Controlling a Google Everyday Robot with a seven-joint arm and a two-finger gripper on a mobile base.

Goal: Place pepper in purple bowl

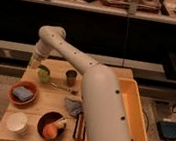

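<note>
My gripper (35, 62) hangs from the white arm at the far left edge of the wooden table (51, 97), just left of and above a round pale-green cup (44, 74). The purple bowl (42, 120) stands at the table's front, well apart from the gripper, and holds an orange round fruit (49, 130) and a pale stick-like item (60, 122). I cannot make out the small light-green pepper; it is hidden or lost against the gripper and the cup.
An orange bowl (13, 89) with a blue sponge (23, 93) sits at the left. A white cup (17, 122) stands at the front left. A dark cup (71, 77), a thin utensil (61, 87), a grey cloth (73, 106) and a yellow bin (131, 112) are also there.
</note>
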